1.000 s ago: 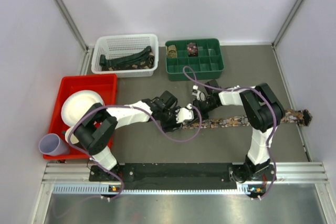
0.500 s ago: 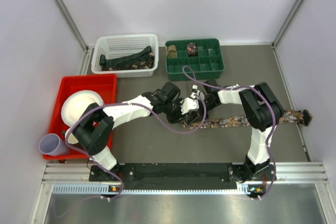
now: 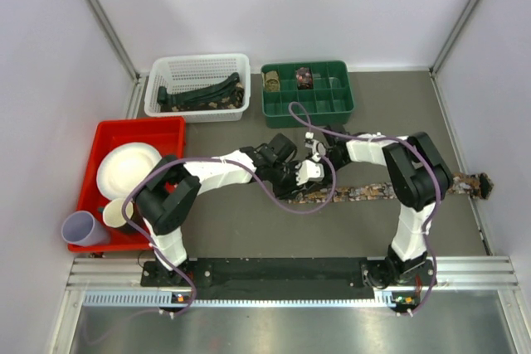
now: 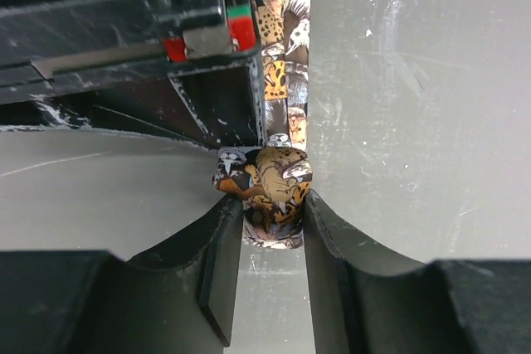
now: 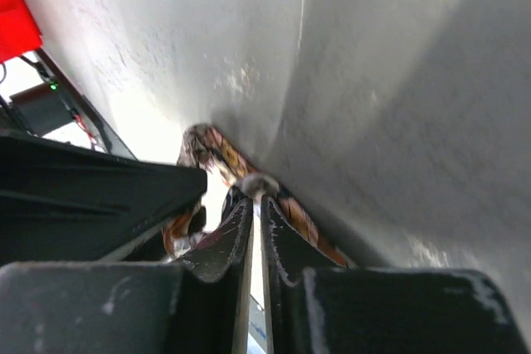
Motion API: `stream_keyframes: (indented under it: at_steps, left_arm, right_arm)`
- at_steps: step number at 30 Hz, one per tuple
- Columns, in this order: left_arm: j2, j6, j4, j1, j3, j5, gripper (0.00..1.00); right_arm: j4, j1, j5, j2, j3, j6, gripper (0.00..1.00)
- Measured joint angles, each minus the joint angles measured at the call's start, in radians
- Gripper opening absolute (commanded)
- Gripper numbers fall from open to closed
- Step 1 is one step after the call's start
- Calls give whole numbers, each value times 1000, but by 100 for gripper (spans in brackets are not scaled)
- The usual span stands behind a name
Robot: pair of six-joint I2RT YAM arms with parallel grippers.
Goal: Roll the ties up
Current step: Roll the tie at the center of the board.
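The tie (image 3: 390, 191) is a narrow woven strip, brown-red with pale speckles, lying flat on the matte grey bench (image 3: 249, 230) from the right wall toward the centre. Its centre end is wound into a small tight coil (image 4: 267, 192). Only the left wrist view shows the print close up: animal figures in orange, cream and black. It also shows the left end effector (image 4: 272, 205) clamped on that coil, one curved black finger pressed to each side, with the flat strip running away beyond it. The right wrist view shows the right end effector (image 5: 253, 192) with its jaws all but together, a thin slit between them, nipping a fold of the fabric at the tips. From above, neither grip can be made out where the two arms meet under the purple cables (image 3: 282, 205). That view alone shows, at the far side, a white lattice basket (image 3: 158, 97) holding dark ties (image 3: 203, 93) and a green compartment tray (image 3: 307, 118) with two small rolls (image 3: 304, 77)
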Motion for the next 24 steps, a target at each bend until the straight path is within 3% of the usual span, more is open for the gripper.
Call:
stream_keyframes:
  at_steps: [7, 14, 24]
  left_arm:
    - [0, 13, 0, -5, 0, -7, 38]
    - [0, 13, -3, -5, 0, -27, 36]
    - [-5, 13, -12, -5, 0, -38, 36]
  right_arm:
    - [-105, -43, 26, -71, 2, -66, 17]
    - [-121, -83, 43, -101, -4, -97, 14]
    - [-51, -11, 21, -22, -13, -46, 11]
